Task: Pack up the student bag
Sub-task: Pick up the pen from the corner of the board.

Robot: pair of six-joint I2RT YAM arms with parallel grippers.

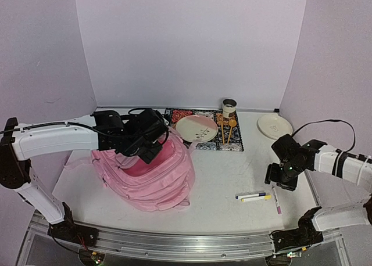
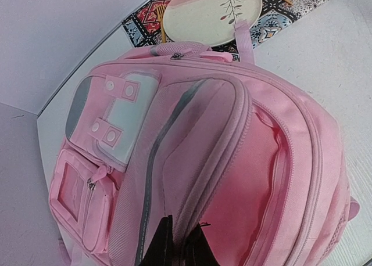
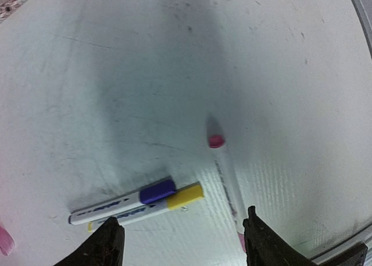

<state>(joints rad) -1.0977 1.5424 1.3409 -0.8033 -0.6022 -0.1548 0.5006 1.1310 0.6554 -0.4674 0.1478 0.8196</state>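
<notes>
The right gripper [image 3: 183, 219] hangs wide open and empty above three markers on the table [image 3: 116, 74]: a blue-capped marker [image 3: 125, 203] and a yellow-capped marker [image 3: 185, 197] side by side, with a pink-capped marker [image 3: 225, 173] just beside them. A closing grab could catch two at once, or roll one away. The left gripper [image 2: 180, 234] is pinched tight on the open mouth of the student bag [image 1: 154, 182], which sits centre-left. If that soft fabric slips, the mouth sags closed.

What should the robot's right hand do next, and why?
Probably lower the right gripper onto the pink-capped marker and close on it. Its jaws are open above it on the table, nothing is held, and the left gripper pinches the rim of the pink backpack, holding its main pocket open.
</notes>
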